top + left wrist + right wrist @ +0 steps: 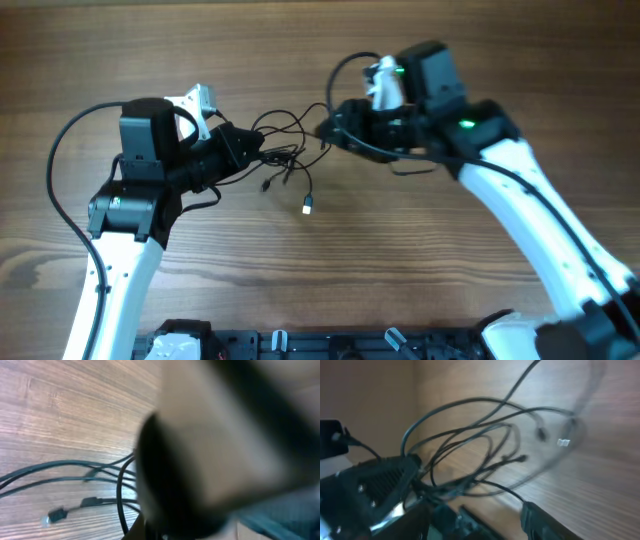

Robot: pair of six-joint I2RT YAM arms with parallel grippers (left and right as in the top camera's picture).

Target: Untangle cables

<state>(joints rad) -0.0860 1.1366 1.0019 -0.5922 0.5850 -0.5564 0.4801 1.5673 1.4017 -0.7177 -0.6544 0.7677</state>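
The cables (pixel 288 150) are a loose tangle of thin black wires hanging between my two grippers, with small plug ends (pixel 307 206) dangling toward the table. My left gripper (pixel 255 152) is shut on the tangle's left side. In the right wrist view it (pixel 385 482) shows with the strands (pixel 470 435) gathering at its tip. My right gripper (pixel 326 128) is at the tangle's right edge. Its fingers (pixel 495 517) stand apart with bare wood between them, and one strand runs to the tip of the right finger. The left wrist view is mostly blocked by a blur, with strands (pixel 65 467) at its left.
The wooden table (pixel 400 260) lies under everything. Thicker black arm cables loop by the left arm (pixel 60 150) and over the right wrist (pixel 345 65). A black rack (pixel 330 345) runs along the table's front edge.
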